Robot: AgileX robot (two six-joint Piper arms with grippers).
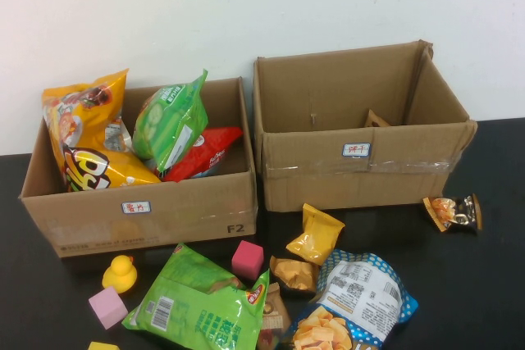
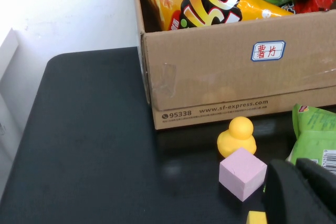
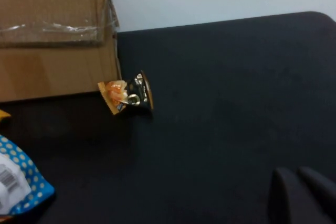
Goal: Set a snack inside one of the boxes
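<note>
On the black table (image 1: 492, 284): two cardboard boxes are sitting side by side along the back edge, with loose snacks lying in front of them.
Lower box (image 1: 189, 211): sitting toward the back left corner, already holding four bags — two orange-yellow, one green, one red.
Taller box (image 1: 328, 174): standing right of it, taped across the front, showing only a small brown scrap inside.
Progress: judging by the full lower box, sorting is looking well under way, but no snack is being carried now.
Left to do: six packets are still lying loose — a green bag (image 1: 201, 305), a blue dotted bag (image 1: 357, 301), a yellow packet (image 1: 316, 234), a small brown packet (image 1: 294, 275), another brown one between the green and blue bags, and a small orange-black packet (image 1: 453, 211) near the right edge.
Toys: two pink cubes (image 1: 248, 260), one yellow duck (image 1: 120, 273), and one yellow block (image 2: 256, 217) at the front edge.
Left gripper (image 2: 299, 192): hovering over the front left area, fingers pressed together, gripping nothing.
Right gripper (image 3: 299, 195): hanging over bare table toward the right edge, fingers pressed together, empty.
</note>
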